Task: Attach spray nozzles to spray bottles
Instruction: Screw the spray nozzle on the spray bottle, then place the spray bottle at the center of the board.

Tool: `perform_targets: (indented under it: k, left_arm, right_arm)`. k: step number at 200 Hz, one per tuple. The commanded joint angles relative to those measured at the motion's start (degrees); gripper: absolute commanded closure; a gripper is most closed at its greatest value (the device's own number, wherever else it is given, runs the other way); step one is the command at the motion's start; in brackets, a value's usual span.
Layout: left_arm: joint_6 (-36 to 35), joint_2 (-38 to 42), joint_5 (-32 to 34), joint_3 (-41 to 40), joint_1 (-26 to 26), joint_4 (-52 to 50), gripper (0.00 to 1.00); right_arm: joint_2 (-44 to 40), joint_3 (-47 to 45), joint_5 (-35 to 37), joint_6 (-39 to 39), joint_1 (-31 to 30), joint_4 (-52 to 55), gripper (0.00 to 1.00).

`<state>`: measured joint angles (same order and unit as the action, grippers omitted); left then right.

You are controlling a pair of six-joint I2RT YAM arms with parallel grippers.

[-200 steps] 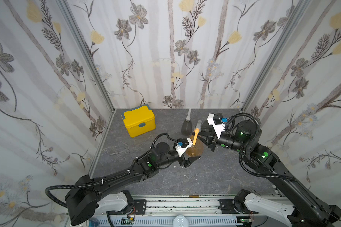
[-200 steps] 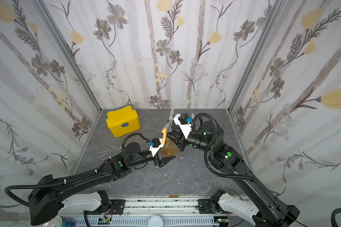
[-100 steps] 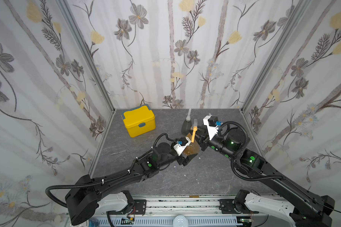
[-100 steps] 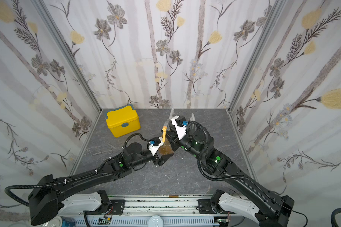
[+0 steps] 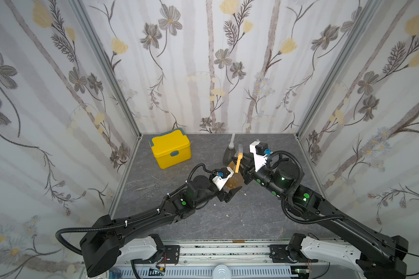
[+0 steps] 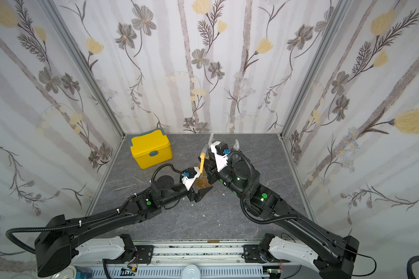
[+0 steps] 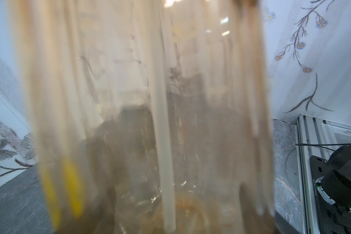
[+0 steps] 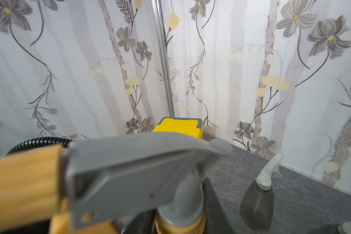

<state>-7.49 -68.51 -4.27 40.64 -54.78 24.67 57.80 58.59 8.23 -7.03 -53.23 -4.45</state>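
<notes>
Held amber bottle [image 5: 235,181] clamped in left gripper [image 5: 231,185], right of yellow box [image 5: 171,151] and forward of it | gripped orange nozzle [image 5: 238,164] in closed right gripper [image 5: 242,163] at that bottle's neck, dip tube [image 7: 164,141] inside | saw grey bottle [image 5: 228,155], clear nozzle [image 5: 232,140] fitted, right of yellow box, level with it | noted scissors [image 5: 153,184] before yellow box.

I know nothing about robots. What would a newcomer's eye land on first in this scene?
Probably the two black arms meeting mid-table: the left gripper holds an amber bottle, while the right gripper grips the orange spray nozzle sitting on top of it. After that, the bright yellow lidded box stands out in the table's rear left corner, against the flowered walls.
</notes>
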Motion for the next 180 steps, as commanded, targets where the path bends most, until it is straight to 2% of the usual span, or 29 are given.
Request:
perform_targets:
  k: [1,18,72,122,146,163,180]
  left_arm:
    - [-1.1,0.6,2.5,0.1,-0.1,9.9,0.24]
    - [-1.0,0.6,3.1,0.2,-0.1,10.0,0.21]
    - [-2.5,1.7,2.0,0.7,0.0,8.3,0.0]
    - [-4.7,2.1,1.5,3.4,-0.1,3.5,0.0]
    - [-3.8,3.9,4.7,4.9,-0.1,-1.5,0.0]
    - [-1.0,8.2,9.7,4.3,-0.1,-5.2,0.0]
    - [3.7,15.4,17.2,-0.5,-0.1,-5.2,0.0]
  right_arm:
    - [0.8,-1.0,4.5,-1.1,-1.2,2.2,1.0]
    - [0.8,-1.9,5.2,-1.5,-1.8,0.6,1.0]
    - [-0.1,-0.3,8.0,0.2,-2.0,0.0,1.0]
    - [-0.2,3.2,13.4,4.0,-1.9,-1.4,1.0]
    - [2.1,5.8,15.3,7.0,-1.3,-4.9,1.0]
    - [4.2,6.0,13.8,7.9,-0.9,-9.4,1.0]
    - [7.1,4.9,11.1,8.3,-0.6,-15.2,1.0]
